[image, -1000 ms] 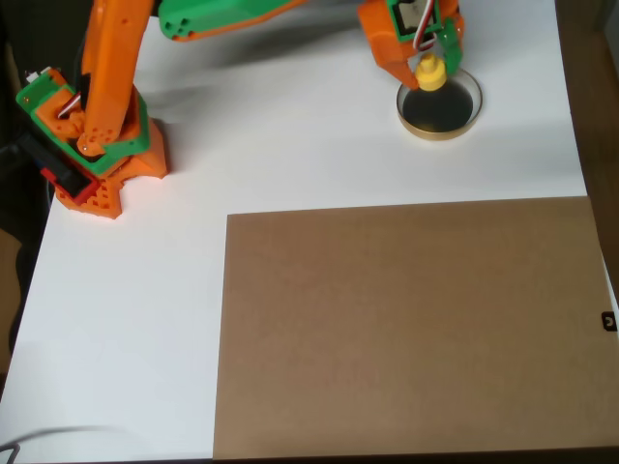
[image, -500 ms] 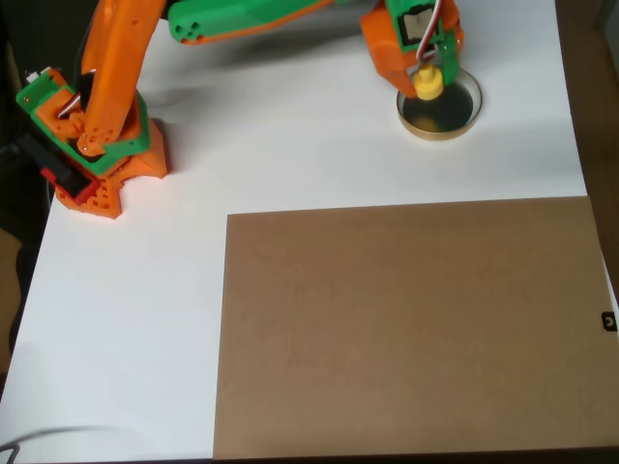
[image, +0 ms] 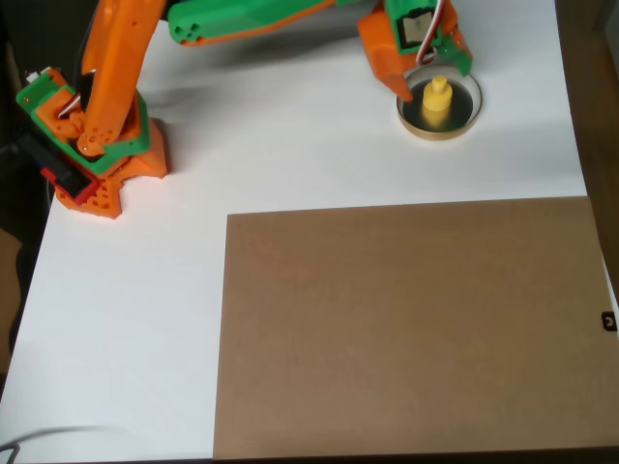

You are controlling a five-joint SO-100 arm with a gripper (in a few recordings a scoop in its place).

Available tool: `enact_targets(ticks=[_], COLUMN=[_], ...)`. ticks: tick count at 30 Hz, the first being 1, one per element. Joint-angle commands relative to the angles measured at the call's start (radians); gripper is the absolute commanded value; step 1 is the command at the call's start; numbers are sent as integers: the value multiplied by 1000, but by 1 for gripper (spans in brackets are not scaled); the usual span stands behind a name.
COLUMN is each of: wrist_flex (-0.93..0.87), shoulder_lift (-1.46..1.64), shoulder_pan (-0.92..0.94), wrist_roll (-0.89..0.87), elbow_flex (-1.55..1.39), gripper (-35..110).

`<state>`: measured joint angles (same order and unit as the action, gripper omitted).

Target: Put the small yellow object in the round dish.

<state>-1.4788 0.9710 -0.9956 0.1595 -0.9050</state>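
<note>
From the overhead view I find the small yellow object (image: 438,101) standing upright inside the round dish (image: 471,109), knob upward, on the dark interior slightly above the dish's centre. The dish sits on the white table (image: 290,155) near the top right. The gripper (image: 432,73) hangs over the dish's upper left rim with its orange fingers (image: 387,70) spread apart; I see the yellow piece lying free between and below the tips, with nothing pinched. The orange and green arm (image: 232,17) reaches across the top edge from its base (image: 102,164) at the left. A brown board (image: 406,324) covers the table's lower right, well apart from the dish.
</note>
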Motion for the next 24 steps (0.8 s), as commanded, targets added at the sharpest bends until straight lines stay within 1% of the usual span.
enact_targets(ticks=[1, 7, 13, 17, 24], wrist_flex=[-12, 54, 127, 152, 175], shoulder_lift=[169, 453, 732, 870, 1054], shoulder_pan=[51, 160, 302, 437, 678], wrist_roll=[64, 209, 285, 321, 367], elbow_flex=[-6, -339, -689, -818, -948], gripper=[26, 27, 27, 27, 26])
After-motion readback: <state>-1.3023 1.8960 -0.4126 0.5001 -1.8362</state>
